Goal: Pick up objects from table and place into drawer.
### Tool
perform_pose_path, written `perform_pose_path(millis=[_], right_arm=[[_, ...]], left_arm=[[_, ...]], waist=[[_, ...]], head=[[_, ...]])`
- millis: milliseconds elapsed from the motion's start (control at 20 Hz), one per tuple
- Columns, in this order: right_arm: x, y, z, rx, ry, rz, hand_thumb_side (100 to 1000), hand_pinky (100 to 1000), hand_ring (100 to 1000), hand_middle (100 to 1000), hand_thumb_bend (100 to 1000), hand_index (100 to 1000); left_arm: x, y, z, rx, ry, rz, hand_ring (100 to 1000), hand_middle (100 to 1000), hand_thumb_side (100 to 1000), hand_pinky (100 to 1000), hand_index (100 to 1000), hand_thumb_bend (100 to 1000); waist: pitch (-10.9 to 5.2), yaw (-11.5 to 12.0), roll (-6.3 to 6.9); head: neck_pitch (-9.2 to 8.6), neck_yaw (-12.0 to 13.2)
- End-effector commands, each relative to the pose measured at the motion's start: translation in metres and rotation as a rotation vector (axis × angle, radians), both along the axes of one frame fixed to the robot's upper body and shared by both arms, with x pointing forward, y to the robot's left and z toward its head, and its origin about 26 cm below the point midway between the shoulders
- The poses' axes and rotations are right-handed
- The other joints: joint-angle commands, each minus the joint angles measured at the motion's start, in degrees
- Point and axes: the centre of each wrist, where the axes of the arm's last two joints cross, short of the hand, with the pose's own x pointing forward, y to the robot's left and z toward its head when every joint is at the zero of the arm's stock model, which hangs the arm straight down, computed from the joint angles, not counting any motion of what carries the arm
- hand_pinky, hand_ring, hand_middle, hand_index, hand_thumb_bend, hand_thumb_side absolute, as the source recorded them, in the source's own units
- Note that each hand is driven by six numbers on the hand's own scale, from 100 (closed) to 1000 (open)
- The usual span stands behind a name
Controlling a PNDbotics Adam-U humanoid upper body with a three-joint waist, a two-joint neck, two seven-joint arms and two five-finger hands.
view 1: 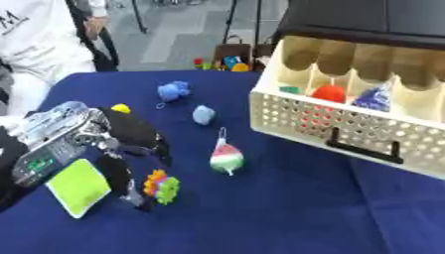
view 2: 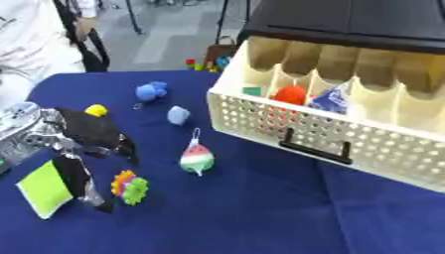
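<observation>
Nearest, the left hand (view 1: 117, 149) hangs over the blue desk (view 1: 287, 218), fingers (view 1: 130, 191) spread and pointing down just left of a spiky multicoloured toy (view 1: 162, 187). Right of that toy lies a watermelon-patterned toy (view 1: 226, 158); farther right stands the open cream drawer (view 1: 347, 126).

Drawer (view 1: 347, 126) right end cropped; blue item (view 1: 375, 99) inside unidentifiable.
</observation>
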Motion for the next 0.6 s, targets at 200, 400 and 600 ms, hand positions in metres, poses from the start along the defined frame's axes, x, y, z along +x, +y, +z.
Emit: perform_pose_path(millis=[200, 400, 600], right_arm=[[-0.003, -0.001, 0.008, -0.003, -0.042, 0.004, 764, 548, 604, 607, 100, 720], [-0.003, -0.001, 0.008, 0.0, -0.044, 0.003, 765, 549, 604, 608, 100, 719], [-0.003, -0.001, 0.008, 0.002, -0.045, 0.002, 768, 547, 603, 607, 100, 719]], left_arm=[[0.001, 0.003, 0.009, 0.032, -0.009, -0.01, 775, 752, 733, 601, 850, 541], [0.003, 0.003, 0.005, 0.031, -0.001, -0.004, 771, 745, 728, 595, 845, 533], [0.006, 0.004, -0.001, 0.034, 0.018, 0.001, 768, 743, 726, 591, 856, 533]], waist=[[-0.76, -0.06, -0.21], [-0.69, -0.1, -0.23], [-0.53, -0.25, -0.27]], head=[[-0.65, 0.24], [-0.74, 0.32], [-0.89, 0.39]])
